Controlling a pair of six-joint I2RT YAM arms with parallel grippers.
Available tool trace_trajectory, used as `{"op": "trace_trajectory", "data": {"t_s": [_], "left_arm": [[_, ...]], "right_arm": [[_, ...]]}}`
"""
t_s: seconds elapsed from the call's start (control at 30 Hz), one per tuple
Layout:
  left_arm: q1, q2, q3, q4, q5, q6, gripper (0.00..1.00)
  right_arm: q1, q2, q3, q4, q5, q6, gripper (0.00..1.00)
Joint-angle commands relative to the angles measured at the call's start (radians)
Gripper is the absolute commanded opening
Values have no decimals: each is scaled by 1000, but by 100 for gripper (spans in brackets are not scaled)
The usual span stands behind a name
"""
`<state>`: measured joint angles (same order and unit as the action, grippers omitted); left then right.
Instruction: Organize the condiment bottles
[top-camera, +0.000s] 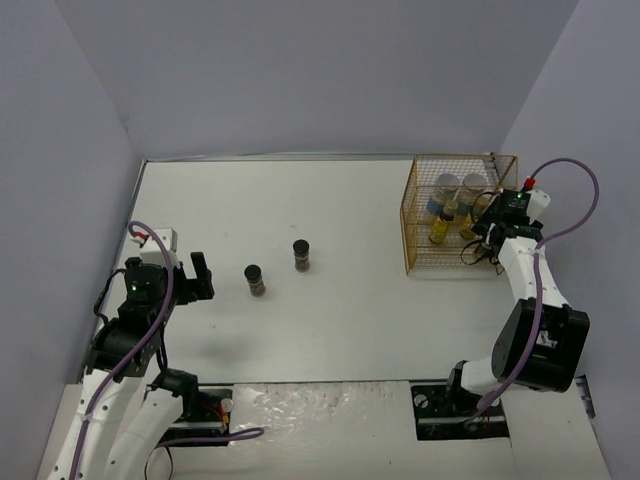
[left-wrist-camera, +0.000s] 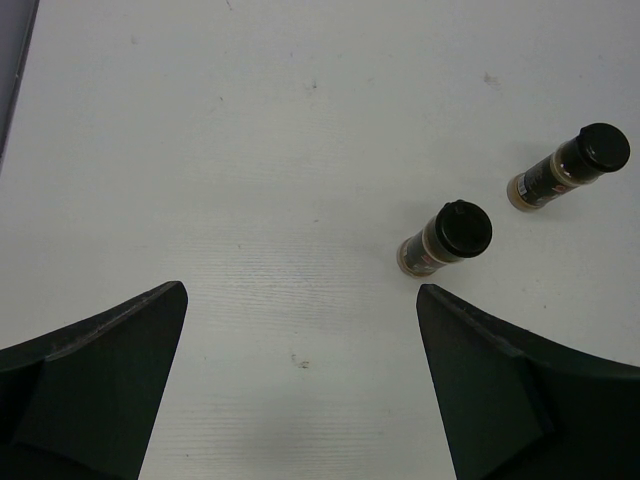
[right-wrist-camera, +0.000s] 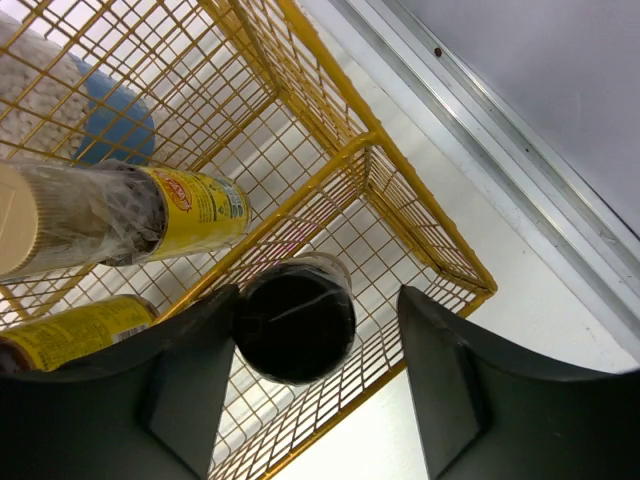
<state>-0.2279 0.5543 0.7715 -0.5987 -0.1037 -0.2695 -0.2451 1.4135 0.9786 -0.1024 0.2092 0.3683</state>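
Two short dark jars with black lids (top-camera: 255, 281) (top-camera: 301, 255) stand on the white table. In the left wrist view they lie ahead and to the right (left-wrist-camera: 447, 237) (left-wrist-camera: 570, 167). My left gripper (left-wrist-camera: 302, 295) hovers open over bare table, left of them. My right gripper (right-wrist-camera: 315, 300) is open inside the gold wire basket (right-wrist-camera: 420, 215). A third black-lidded jar (right-wrist-camera: 295, 320) stands between its fingers, against the left one, with a gap to the right one. Two slim yellow bottles (right-wrist-camera: 190, 208) (right-wrist-camera: 80, 330) and two silver-lidded jars (top-camera: 447, 185) (top-camera: 474, 186) are in the basket.
The basket (top-camera: 410, 225) stands at the table's far right, close to the right wall. Grey walls close the table in on the left, back and right. A metal strip (right-wrist-camera: 520, 160) runs along the wall just beyond the basket.
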Motion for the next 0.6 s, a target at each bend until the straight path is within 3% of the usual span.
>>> {"op": "trace_trajectory", "data": {"t_s": [0.0,0.23,0.37,0.57], "left_arm": [[6,22,21,76,10,11,97],[7,37,24,76,12,13,97],[7,45,24,76,15,15,97],[8,53,25,76,23,15,97]], "right_arm": [[1,-77,29,34,-20,23,68],[65,-183,180,-92,-49,-49,79],[220,-240,249,-103,-79,-128,85],[478,-187,304,-82,-300,-296,93]]}}
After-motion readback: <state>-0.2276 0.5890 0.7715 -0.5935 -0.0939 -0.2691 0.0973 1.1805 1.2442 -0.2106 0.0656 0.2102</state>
